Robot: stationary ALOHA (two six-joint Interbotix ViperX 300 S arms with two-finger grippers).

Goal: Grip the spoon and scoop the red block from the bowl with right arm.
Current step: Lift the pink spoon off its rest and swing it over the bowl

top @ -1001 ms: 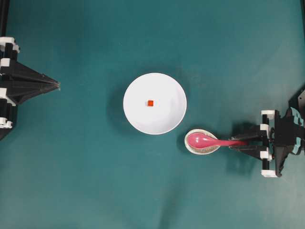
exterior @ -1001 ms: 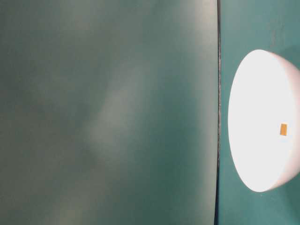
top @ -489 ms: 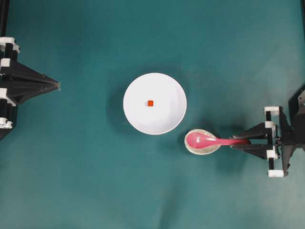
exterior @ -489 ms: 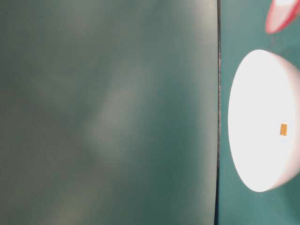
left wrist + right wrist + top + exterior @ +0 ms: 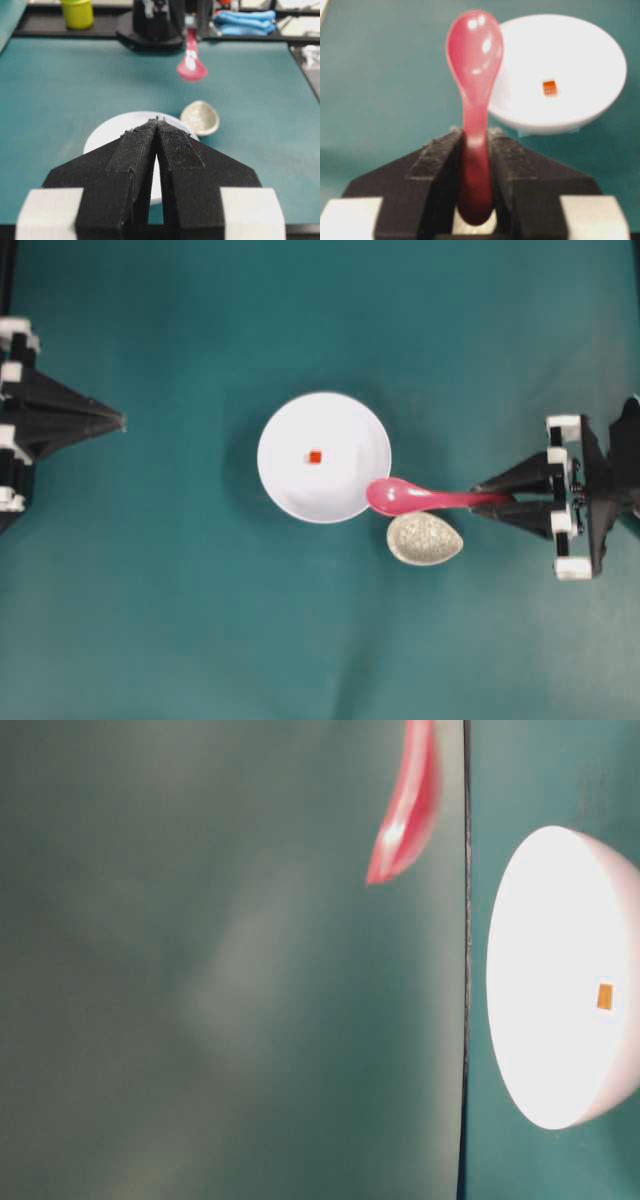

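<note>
My right gripper (image 5: 492, 499) is shut on the handle of the pink spoon (image 5: 402, 496) and holds it in the air. The spoon's oval end hangs over the lower right rim of the white bowl (image 5: 340, 425). In the right wrist view the spoon (image 5: 474, 50) stands out from between the gripper (image 5: 476, 137) fingers, left of the bowl (image 5: 585, 55). The red block (image 5: 314, 457) lies near the bowl's middle, also seen as the small block (image 5: 549, 87), apart from the spoon. My left gripper (image 5: 121, 421) rests shut at the far left, its closed tips (image 5: 157, 120) pointing at the bowl.
A small grey-speckled egg-shaped dish (image 5: 425, 538) sits on the teal mat just below the spoon, right of the bowl. In the left wrist view a yellow cup (image 5: 77, 12) and blue items (image 5: 245, 21) lie beyond the far table edge.
The spoon has come up out of the speckled dish and moved toward the white bowl. The right gripper rose and shifted with it. The left arm has stayed still.
</note>
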